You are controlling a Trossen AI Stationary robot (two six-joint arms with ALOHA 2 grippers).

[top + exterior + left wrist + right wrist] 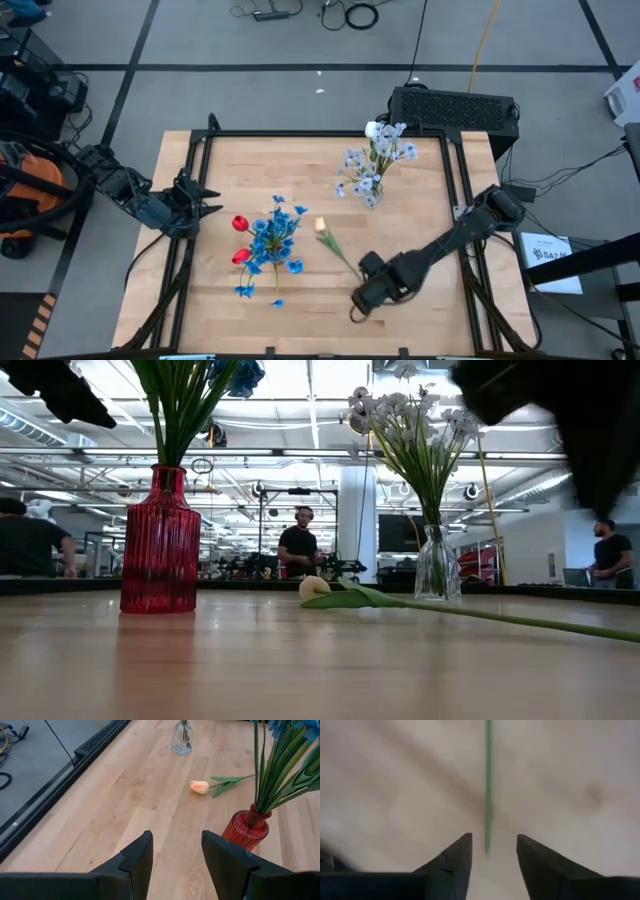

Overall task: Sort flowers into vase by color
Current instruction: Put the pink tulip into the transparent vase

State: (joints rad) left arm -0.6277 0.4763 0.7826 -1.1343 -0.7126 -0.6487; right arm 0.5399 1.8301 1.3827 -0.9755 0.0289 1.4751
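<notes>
A cream-white tulip [321,225] lies flat on the table, its thin green stem [345,260] running toward the near right. My right gripper [357,305] is low over the stem's free end [487,842] and open, a finger on either side, not touching. A red ribbed vase [160,540] holds bright blue clusters [272,235] and red tulips [240,224]. A clear glass vase [437,565] holds pale bluish-white sprays [378,155]. My left gripper [210,207] waits open at the table's left edge, facing the red vase [245,830].
A black frame rail [320,134] borders the wooden table. The red vase [265,262] stands left of the lying tulip, the clear vase [372,195] beyond it toward the far edge. Bare wood lies around the stem's end. People stand in the room behind [298,545].
</notes>
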